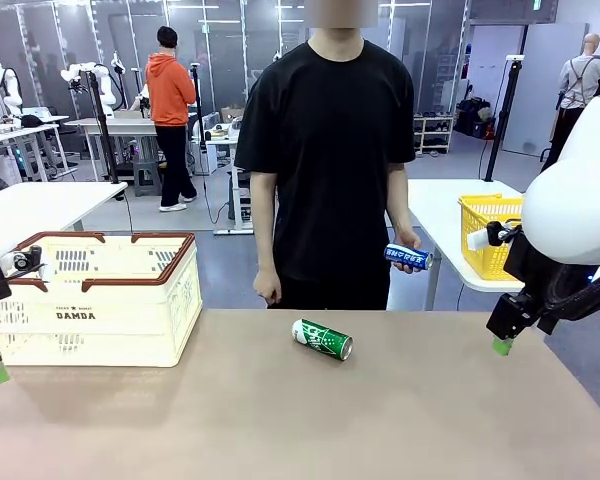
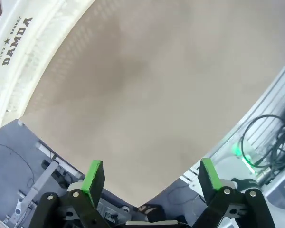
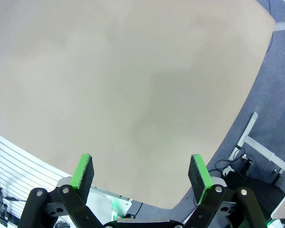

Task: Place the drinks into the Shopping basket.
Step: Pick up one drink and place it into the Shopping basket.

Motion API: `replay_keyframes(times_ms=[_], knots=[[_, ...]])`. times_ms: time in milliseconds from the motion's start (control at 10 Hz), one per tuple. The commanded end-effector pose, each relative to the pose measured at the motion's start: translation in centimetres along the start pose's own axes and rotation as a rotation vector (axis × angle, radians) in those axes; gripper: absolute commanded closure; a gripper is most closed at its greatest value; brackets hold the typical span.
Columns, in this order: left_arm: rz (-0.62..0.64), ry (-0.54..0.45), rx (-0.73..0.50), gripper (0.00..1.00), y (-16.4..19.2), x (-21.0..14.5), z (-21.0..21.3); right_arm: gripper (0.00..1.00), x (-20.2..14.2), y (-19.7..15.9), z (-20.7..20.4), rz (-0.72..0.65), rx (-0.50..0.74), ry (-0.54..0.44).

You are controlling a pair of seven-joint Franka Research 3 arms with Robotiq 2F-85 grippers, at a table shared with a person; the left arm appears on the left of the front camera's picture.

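Note:
A green drink can (image 1: 322, 339) with white lettering lies on its side at the far middle of the table. The person standing behind the table holds a slim blue-and-white can (image 1: 407, 257) in one hand at waist height. The cream Shopping basket (image 1: 100, 318) with a brown rim and "DAMDA" print stands at the table's far left; its printed wall (image 2: 19, 42) fills the upper left corner of the left wrist view. My left gripper (image 2: 152, 178) hangs open over the table's left edge beside the basket. My right gripper (image 3: 140, 175) hangs open over the right edge, nothing between its fingers.
A yellow mesh basket (image 1: 488, 232) stands on a white side table behind my right arm. The brown tabletop (image 1: 310, 420) lies bare in front of the green can. Cables (image 2: 268, 142) lie on the floor below the left edge.

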State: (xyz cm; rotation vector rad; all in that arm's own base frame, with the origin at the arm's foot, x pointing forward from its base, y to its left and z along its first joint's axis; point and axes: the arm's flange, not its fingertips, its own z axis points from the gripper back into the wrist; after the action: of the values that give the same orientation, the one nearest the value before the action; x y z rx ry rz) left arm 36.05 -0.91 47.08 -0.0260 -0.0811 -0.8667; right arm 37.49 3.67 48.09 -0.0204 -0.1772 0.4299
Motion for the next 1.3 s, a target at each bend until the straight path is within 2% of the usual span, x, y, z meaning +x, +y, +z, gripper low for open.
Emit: replay_keyframes(times_ms=[0,300,600,700,900,1000,1200], knots=[[0.016,0.005,0.007,0.00,-0.4,0.2,0.3,0.00,0.0,0.0,0.0,0.000,0.000,0.000],[0.016,0.005,0.007,0.00,-0.4,0.2,0.3,0.00,2.5,-0.5,-0.7,0.127,0.054,-0.017],[0.000,0.000,0.000,0.00,0.0,0.0,0.0,0.00,2.2,-1.0,-0.2,0.121,0.040,-0.022],[-0.135,-0.100,-0.092,0.00,0.0,0.5,0.9,0.00,2.0,-1.2,-0.1,0.111,0.044,-0.030],[-0.246,-0.083,0.027,0.00,-1.7,6.2,3.2,0.00,1.8,-1.4,-0.3,0.098,0.060,-0.039],[-0.297,-0.079,0.023,0.00,-3.2,9.6,3.7,0.00,2.2,-0.8,-0.2,0.095,0.021,-0.011],[-0.371,-0.078,0.009,0.00,-5.7,15.6,3.5,0.00,2.2,-0.8,-0.2,0.095,0.021,-0.011]])
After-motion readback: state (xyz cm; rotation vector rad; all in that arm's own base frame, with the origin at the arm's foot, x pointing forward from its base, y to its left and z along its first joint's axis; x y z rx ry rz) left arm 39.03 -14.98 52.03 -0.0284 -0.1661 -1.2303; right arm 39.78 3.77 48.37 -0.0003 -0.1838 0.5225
